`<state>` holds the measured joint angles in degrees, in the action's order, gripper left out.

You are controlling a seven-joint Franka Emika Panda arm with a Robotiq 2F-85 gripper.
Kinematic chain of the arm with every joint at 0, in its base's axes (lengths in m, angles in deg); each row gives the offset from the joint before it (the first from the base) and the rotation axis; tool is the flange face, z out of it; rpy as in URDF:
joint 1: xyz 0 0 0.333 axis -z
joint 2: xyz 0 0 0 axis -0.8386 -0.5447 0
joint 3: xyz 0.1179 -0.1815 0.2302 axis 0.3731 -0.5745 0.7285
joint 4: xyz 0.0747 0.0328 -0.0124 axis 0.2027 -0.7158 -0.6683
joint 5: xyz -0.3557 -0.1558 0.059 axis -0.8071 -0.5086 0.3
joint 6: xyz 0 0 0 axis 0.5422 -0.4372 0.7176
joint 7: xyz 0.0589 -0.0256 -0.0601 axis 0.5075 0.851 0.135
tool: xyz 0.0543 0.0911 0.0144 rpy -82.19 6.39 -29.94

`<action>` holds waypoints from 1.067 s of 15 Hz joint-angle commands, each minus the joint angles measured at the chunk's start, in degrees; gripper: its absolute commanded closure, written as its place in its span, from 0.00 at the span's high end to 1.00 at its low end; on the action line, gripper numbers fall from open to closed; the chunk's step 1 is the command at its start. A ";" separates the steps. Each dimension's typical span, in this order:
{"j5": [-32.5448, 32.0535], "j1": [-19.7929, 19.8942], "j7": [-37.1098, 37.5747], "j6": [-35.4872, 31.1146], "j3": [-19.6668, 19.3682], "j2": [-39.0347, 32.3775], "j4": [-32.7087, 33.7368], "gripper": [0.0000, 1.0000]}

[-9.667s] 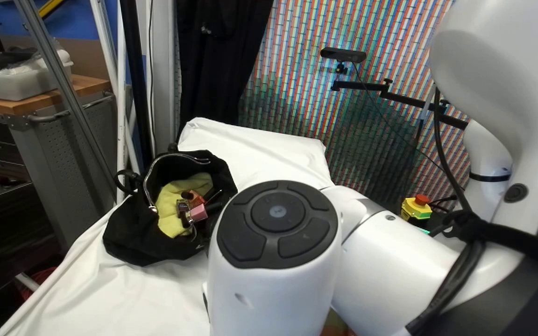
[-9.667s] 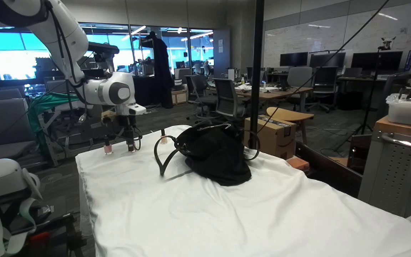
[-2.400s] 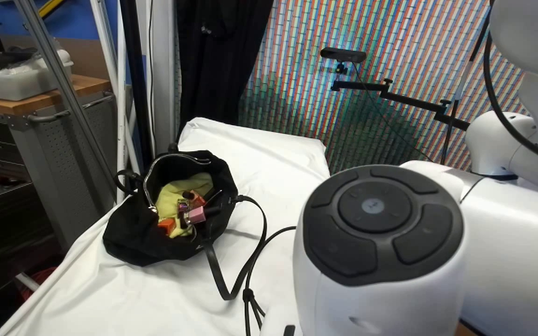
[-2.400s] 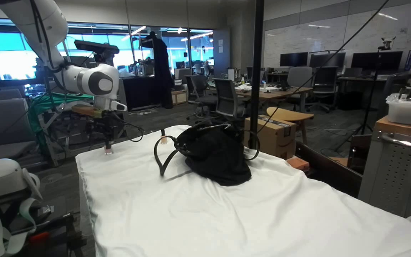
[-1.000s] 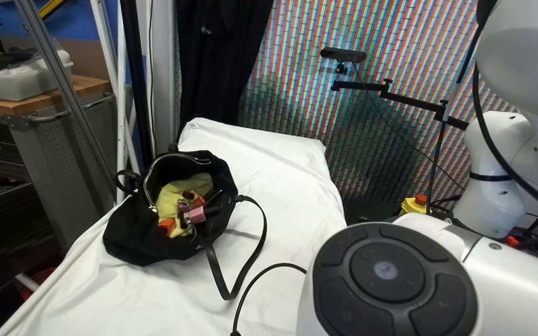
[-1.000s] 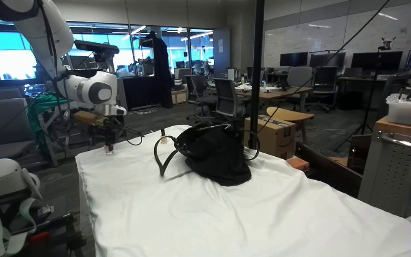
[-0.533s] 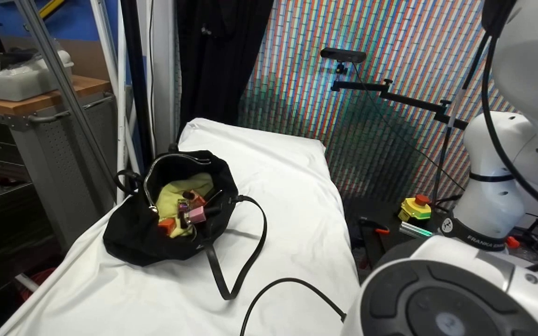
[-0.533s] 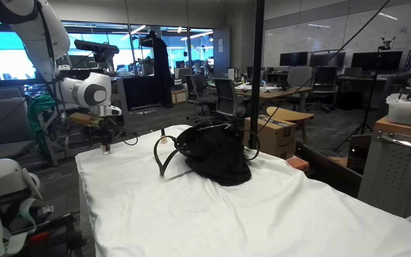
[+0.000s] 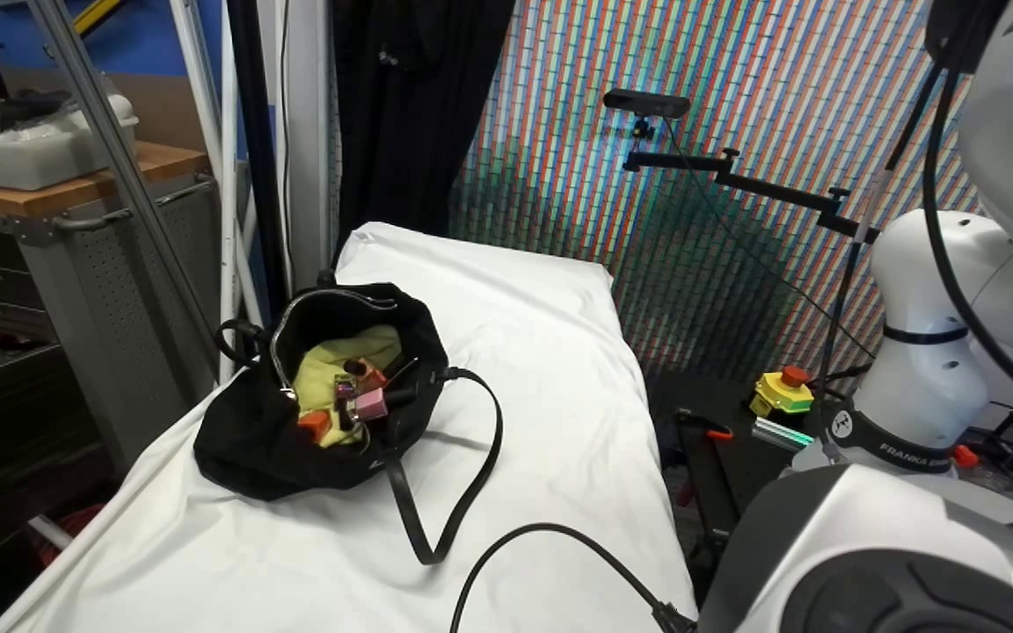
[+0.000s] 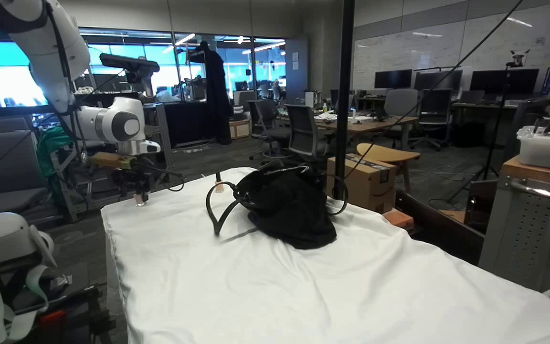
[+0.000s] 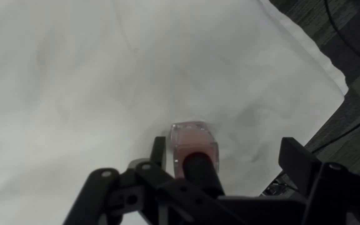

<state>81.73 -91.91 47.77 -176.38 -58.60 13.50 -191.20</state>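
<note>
Looks like the arm has slid over toward the counter's corner since the earlier frames, the pink bottle seems nudged along a touch with it, and an orange item has turned up inside the black bag. Right now the tool is spread wide around the bottle with nothing pinched. Bottle's standing on the white-draped counter, near that corner, and it's way off-centre: just beside one finger, with a big gap to the opposite one. Pretty sure there's a sliver of daylight on the near side, but the lower part is hidden, so can't swear it isn't touching. As for handling, my guess is nail polish: light, totally stiff, smooth glass that could squirt out of a slanted pinch and chip if dropped. Black cap looks narrow and straight-sided, so I'd take hold there, low down by the shoulder, pads square to it, modest squeeze. Weight probably sits low in the glass, so it should hang straight, assuming the cap's screwed on tight (no way to check from here). Going for the body instead? Use the flat sides, those edges look rounded and slick. I'd centre the tool first, otherwise one side might just shove it or tip it over.
</note>
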 commanded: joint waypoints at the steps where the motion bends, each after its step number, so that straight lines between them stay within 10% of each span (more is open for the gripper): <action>1: -3.48 -2.35 2.98 -0.73 -3.12 -1.04 1.09 0.68; 9: -5.76 -1.72 3.40 -0.04 -6.82 -1.14 1.31 0.17; 16: -5.82 -1.12 3.39 3.74 -7.75 0.28 1.47 0.15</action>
<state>77.76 -93.50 50.83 -175.36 -65.44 13.29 -190.18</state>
